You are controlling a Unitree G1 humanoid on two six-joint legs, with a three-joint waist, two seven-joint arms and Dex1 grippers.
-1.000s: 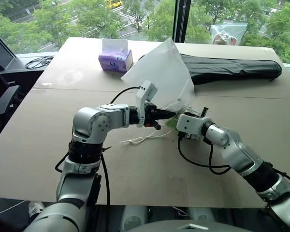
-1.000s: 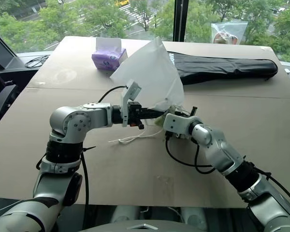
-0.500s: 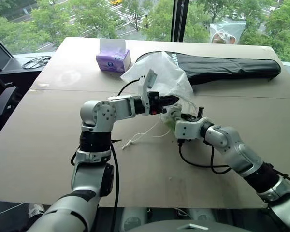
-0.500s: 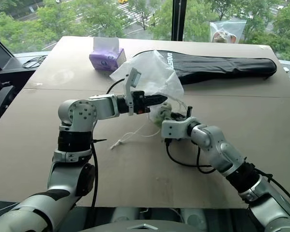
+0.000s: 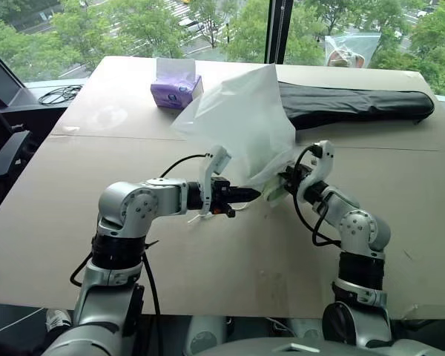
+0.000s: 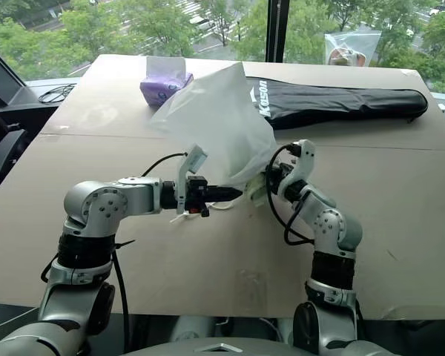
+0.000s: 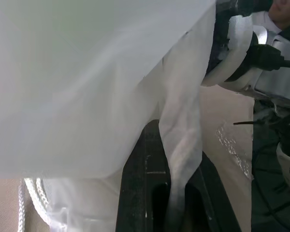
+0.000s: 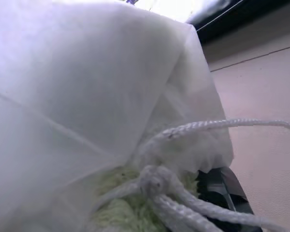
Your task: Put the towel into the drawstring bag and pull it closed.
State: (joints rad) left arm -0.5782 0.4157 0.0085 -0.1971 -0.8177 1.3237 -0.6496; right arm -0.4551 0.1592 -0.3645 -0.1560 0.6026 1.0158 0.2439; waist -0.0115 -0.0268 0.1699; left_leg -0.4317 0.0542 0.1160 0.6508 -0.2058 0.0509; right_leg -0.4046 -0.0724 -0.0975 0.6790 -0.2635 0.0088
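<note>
A white drawstring bag [image 5: 241, 126] stands lifted above the middle of a wide brown table [image 5: 74, 215], its body billowing up and toward the far side, its gathered mouth pointing down between two robot arms. The left claw [image 5: 252, 195] reaches in from the left, its black fingers [image 7: 140, 193] closed on a fold of the bag's fabric near the mouth. The right claw [image 5: 288, 180] meets the mouth from the right; it is nearly closed, though what it grips cannot be told. The light-green towel [image 8: 121, 203] sits inside the bag's mouth, showing beneath the gathered rim, with knotted white cords [image 8: 183, 203] running across it.

A purple tissue box [image 5: 176, 87] stands at the far left, partly behind the bag. A long black case [image 5: 356, 104] lies along the far right edge. The near half of the table, on both sides of the arms, is bare.
</note>
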